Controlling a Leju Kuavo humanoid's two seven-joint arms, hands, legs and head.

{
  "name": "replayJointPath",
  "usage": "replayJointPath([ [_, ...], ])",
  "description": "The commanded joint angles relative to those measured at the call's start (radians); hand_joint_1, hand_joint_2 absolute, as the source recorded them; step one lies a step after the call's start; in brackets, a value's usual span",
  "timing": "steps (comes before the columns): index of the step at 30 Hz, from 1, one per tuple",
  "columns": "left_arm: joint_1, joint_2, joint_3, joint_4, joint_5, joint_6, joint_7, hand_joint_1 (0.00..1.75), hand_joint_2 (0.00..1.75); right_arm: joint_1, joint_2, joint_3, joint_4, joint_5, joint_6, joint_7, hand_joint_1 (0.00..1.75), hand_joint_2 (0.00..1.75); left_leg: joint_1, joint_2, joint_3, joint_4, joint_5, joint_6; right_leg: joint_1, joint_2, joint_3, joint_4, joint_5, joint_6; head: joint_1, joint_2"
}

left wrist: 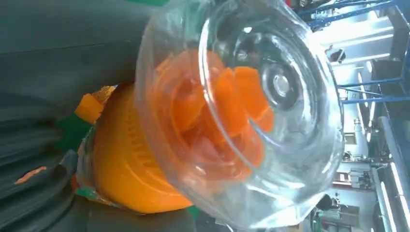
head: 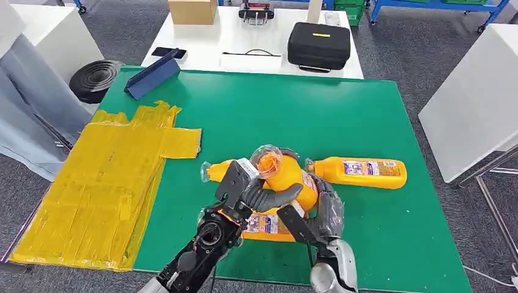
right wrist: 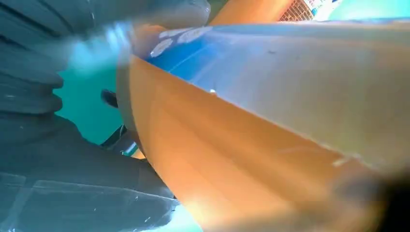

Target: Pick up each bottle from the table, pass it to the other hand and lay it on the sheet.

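Near the desk's (head: 366,110) front edge an orange bottle (head: 287,177) stands raised between both hands — left hand (head: 241,192) and right hand (head: 321,210) each gripping it.

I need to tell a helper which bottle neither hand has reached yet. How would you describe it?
Start at the green table mat and look toward its right side. There an orange bottle lies flat, clear cap toward the middle, its label facing up. Unlike the bottle gripped between the left hand and right hand, it lies alone, untouched.
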Motion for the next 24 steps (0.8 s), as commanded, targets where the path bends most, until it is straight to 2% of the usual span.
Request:
replayJointPath([
  [1,-0.035,0.012,-0.027,0.042,0.001,-0.008,0.0,1.75,1.75,-0.012,0.007,-0.01,-0.011,0.005,0.004,-0.005,1.75,1.75,0.002,0.002,0.004,0.0,-0.002,-0.003,0.002,0.001,0.005,-0.001,-0.001,-0.003,0.0,0.0],
  [12,-0.04,0.011,-0.027,0.046,0.007,-0.008,-0.004,1.75,1.75,0.002,0.008,-0.018,-0.03,0.001,-0.007,-0.006,1.75,1.75,0.001,0.001,0.002,0.0,-0.001,-0.002,0.001,0.0,0.002,-0.001,0.0,-0.001,0.0,0.0],
  [13,-0.04,0.011,-0.027,0.046,0.007,-0.008,-0.004,1.75,1.75,0.002,0.008,-0.018,-0.03,0.001,-0.007,-0.006,1.31,1.75,0.002,0.002,0.005,0.0,-0.002,-0.004,0.002,0.001,0.005,-0.001,-0.001,-0.003,0.0,0.0],
  [14,-0.042,0.012,-0.027,0.047,0.009,-0.007,-0.006,1.75,1.75,0.0,0.01,-0.022,-0.029,-0.004,-0.018,-0.009,0.02,1.75,0.002,0.002,0.007,0.0,-0.003,-0.005,0.002,0.001,0.008,-0.002,-0.002,-0.004,0.0,0.0],
  [21,-0.048,0.016,-0.009,0.057,0.027,0.007,-0.015,1.75,1.75,-0.024,0.008,-0.015,0.009,-0.048,-0.065,-0.041,0.0,1.75,0.001,0.003,0.005,0.0,-0.002,-0.003,0.002,0.002,0.005,-0.002,-0.001,-0.003,0.0,0.0],
  [22,-0.052,0.016,0.005,0.063,0.035,0.017,-0.019,1.75,1.75,-0.025,0.011,-0.013,0.011,-0.069,-0.07,-0.056,0.0,0.0,0.001,0.003,0.004,0.0,-0.001,-0.002,0.001,0.002,0.003,-0.001,0.0,-0.002,0.0,0.0],
  [24,-0.058,0.02,0.017,0.071,0.04,0.029,-0.023,1.75,1.75,-0.033,0.012,-0.007,0.021,-0.086,-0.067,-0.072,0.0,0.0,0.001,0.003,0.004,0.0,-0.002,-0.003,0.001,0.002,0.004,-0.001,0.0,-0.002,0.0,0.0],
])
